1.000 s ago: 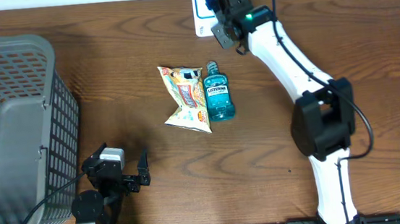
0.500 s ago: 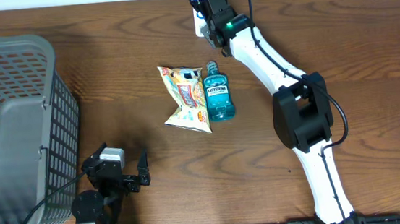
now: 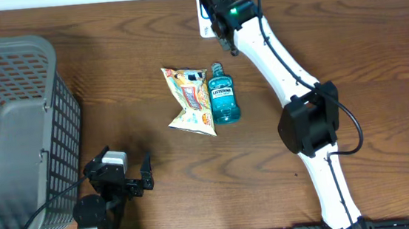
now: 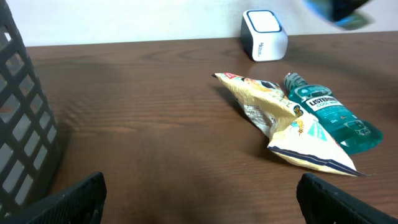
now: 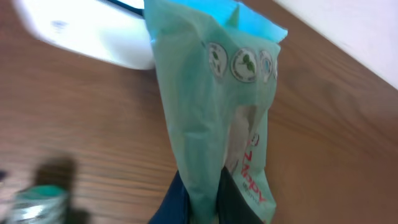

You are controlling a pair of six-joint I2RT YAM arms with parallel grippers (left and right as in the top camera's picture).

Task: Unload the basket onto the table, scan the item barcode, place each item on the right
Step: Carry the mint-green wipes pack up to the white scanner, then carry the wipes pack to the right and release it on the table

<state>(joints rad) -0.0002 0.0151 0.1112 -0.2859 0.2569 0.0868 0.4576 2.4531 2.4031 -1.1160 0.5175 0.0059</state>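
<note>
**Overhead.** The right arm [image 3: 273,49] reaches to the far edge of the table [image 3: 363,56], with its wrist over the white scanner [image 3: 203,27]. The held item cannot be made out clearly from here. Mid-table a blue bottle [image 3: 223,99] labelled LISTERINE lies flat. It touches a snack bag [image 3: 188,99] on its left, whose print is too small to read. A grey mesh basket [image 3: 13,131] stands at the left, and only a grey floor shows inside it. The left jaws sit near the front edge, just beside the basket, spread wide and holding nothing.

**Left wrist.** Both fingers [image 4: 74,199] show at the lower corners, far apart. The LISTERINE label is legible on the bottle [image 4: 333,115]. The snack bag [image 4: 283,121] lies against it, and the scanner [image 4: 263,28] stands beyond. A basket wall [image 4: 22,124] is at the left.

**Right wrist.** The right jaws are closed on the lower end of a pale green pouch [image 5: 217,118] with a blue top edge, held upright. Three round emblems sit near its top. Red lettering low down is partly covered and ends in "ppy". The pouch is just beside the blurred scanner [image 5: 81,31]. The bottle cap [image 5: 37,202] shows at the lower left.
</note>
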